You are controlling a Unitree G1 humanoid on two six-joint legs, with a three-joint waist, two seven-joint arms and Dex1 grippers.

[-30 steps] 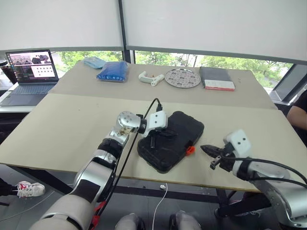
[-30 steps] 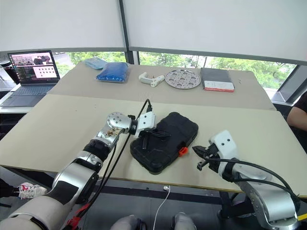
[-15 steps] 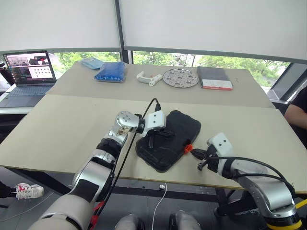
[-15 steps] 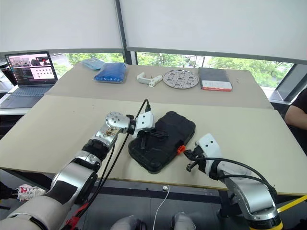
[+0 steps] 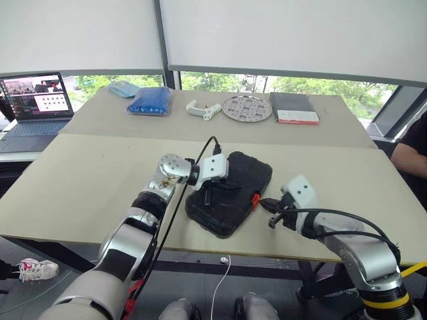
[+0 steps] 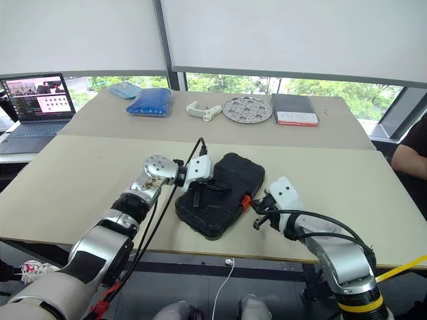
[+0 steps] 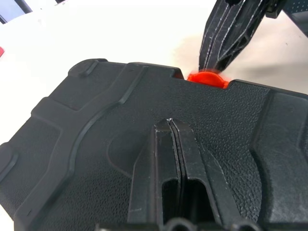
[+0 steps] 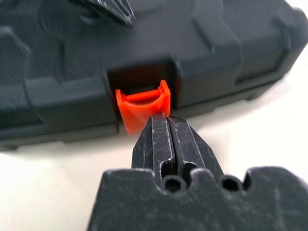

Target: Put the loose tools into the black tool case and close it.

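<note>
The black tool case (image 5: 243,179) lies closed on the tan table, its lid down and its orange latch (image 5: 254,199) facing my right arm. My left gripper (image 5: 208,197) is shut and rests its tips on the textured lid (image 7: 96,144). My right gripper (image 5: 264,203) is shut too. In the right wrist view its tips (image 8: 163,122) sit right at the lower edge of the orange latch (image 8: 143,103), which sticks out from its recess. The left wrist view shows the right gripper's fingers (image 7: 233,33) coming down on the latch (image 7: 207,78). The loose tools are out of view.
On the far table stand a blue bag (image 5: 150,100), a white handle part (image 5: 200,109), a round perforated metal plate (image 5: 247,108) and a dark book with a red edge (image 5: 293,108); a laptop stands on a separate white table at the left. A person sits at the right edge (image 5: 415,143).
My right gripper has moved left and forward from beside the case up to the orange latch. The left gripper has stayed on the lid. The camera has shifted slightly.
</note>
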